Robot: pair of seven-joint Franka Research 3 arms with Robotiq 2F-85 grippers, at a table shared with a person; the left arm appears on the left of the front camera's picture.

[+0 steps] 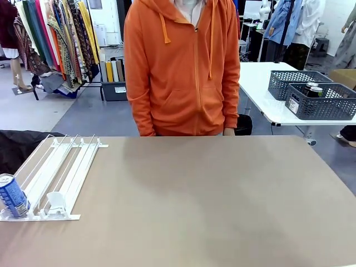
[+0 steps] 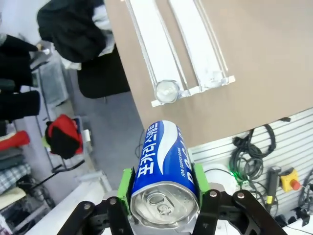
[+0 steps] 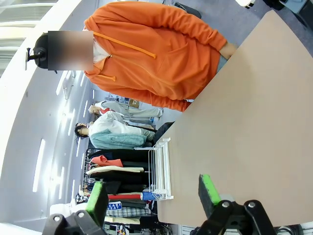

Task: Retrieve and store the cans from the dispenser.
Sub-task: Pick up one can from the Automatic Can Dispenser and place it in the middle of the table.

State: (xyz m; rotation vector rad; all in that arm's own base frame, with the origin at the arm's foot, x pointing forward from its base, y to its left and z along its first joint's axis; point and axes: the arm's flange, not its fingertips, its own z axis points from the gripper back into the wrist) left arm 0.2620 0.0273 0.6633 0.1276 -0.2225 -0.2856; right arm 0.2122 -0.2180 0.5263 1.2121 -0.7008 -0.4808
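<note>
In the left wrist view, a blue can [image 2: 164, 161] with white lettering is held at the bottom centre of the frame by the left gripper [image 2: 163, 188]. The green pads [image 2: 126, 188] are pressed against its two sides, and its silver top is turned toward the camera. Above it, in the upper middle of the frame, the dispenser [image 2: 195, 44] is seen lying on the brown table [image 2: 264, 58]. A second can [image 2: 167, 91] is seen from above, standing at the end of one lane near the table's edge.

In the front view, the dispenser [image 1: 61, 167] is laid at the lower left, its lanes running from the near left corner up toward the middle. The second can [image 1: 12, 194], also blue, is stood upright at the near end of the leftmost lane in view, at the frame's left edge. A white pusher tab [image 1: 55, 201] is seen at the near end of a lane further right. A person [image 1: 183, 67] in an orange hoodie is placed at the table's far edge, top centre. At the upper right, grey baskets [image 1: 320, 105] are set on a white table [image 1: 261, 89], and dark cans [image 1: 313, 89] are glimpsed in the nearer one.

In the right wrist view, the right gripper [image 3: 152, 196] is seen at the bottom with its fingers spread wide and nothing between them. The dispenser [image 3: 160, 166] is seen just above the gap.
</note>
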